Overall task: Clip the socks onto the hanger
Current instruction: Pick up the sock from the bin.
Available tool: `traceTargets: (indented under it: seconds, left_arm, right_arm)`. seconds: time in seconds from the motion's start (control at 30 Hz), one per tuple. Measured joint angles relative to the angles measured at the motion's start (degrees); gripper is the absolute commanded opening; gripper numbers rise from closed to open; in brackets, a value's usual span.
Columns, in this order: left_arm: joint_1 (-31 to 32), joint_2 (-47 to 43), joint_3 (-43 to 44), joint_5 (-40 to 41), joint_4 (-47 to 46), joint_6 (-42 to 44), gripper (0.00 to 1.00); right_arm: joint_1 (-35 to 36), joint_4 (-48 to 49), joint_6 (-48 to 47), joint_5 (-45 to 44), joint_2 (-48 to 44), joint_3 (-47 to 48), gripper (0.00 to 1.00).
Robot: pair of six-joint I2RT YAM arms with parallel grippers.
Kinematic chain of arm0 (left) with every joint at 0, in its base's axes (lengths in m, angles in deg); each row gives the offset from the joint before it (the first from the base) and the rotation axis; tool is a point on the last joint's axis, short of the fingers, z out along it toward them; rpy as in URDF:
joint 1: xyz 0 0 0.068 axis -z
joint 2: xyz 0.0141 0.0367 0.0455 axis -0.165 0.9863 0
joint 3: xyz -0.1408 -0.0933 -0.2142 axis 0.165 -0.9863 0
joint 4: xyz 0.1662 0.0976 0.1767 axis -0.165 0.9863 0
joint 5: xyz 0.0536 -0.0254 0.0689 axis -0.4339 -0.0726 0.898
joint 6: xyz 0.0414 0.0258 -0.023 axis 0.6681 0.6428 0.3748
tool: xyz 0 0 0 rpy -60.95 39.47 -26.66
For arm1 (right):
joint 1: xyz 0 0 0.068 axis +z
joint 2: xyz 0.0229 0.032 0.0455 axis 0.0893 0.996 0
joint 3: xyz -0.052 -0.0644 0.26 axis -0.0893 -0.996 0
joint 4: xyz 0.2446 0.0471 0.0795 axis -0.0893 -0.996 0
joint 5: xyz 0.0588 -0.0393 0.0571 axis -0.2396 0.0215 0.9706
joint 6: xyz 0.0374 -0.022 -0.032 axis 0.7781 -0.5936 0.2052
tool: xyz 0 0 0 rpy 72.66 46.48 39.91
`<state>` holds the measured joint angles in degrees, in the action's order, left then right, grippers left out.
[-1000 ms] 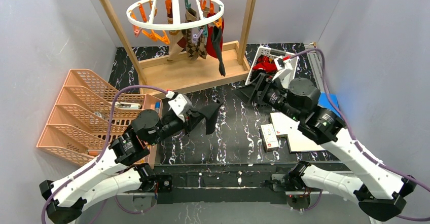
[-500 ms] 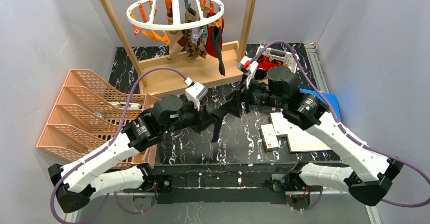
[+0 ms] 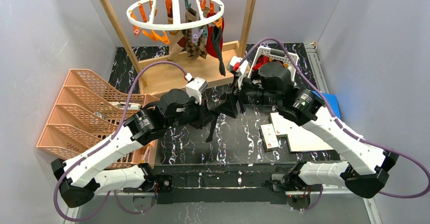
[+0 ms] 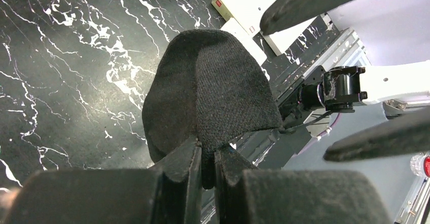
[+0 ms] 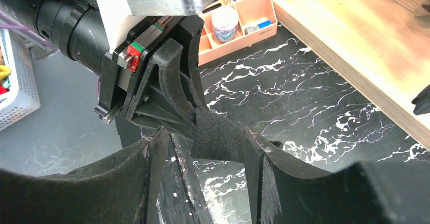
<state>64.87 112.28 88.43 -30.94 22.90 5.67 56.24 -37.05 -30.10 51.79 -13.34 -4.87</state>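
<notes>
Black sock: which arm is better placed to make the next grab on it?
Right, probably. The left gripper is shut on the black sock, while the right gripper is open, its fingers just short of the sock close to the left's, so it only needs to move in and close.

A black, white-veined worktop (image 3: 238,140) is enclosed by grey walls. A wooden frame (image 3: 190,72) is set at its far edge, and a peach-coloured tiered rack (image 3: 76,107) is placed at the left. A white lattice basket (image 3: 276,52) is seen beside the frame's base. At the right, a small white box (image 3: 269,136) is laid beside a flat white sheet (image 3: 299,140); a blue item (image 3: 330,102) is partly hidden.
</notes>
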Motion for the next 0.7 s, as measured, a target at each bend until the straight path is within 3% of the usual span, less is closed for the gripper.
traceTargets:
  seconds: [0.47,0.7]
  left_arm:
    - [0.00,-0.15,0.85,1.97,2.14,-1.66,0.00]
    - [0.00,-1.40,0.85,2.34,2.54,-1.70,0.00]
  right_arm:
    - [9.42,-5.88,-3.50,-14.25,5.11,3.04,0.55]
    - [10.91,-6.54,-3.67,-20.90,5.64,3.65,0.42]
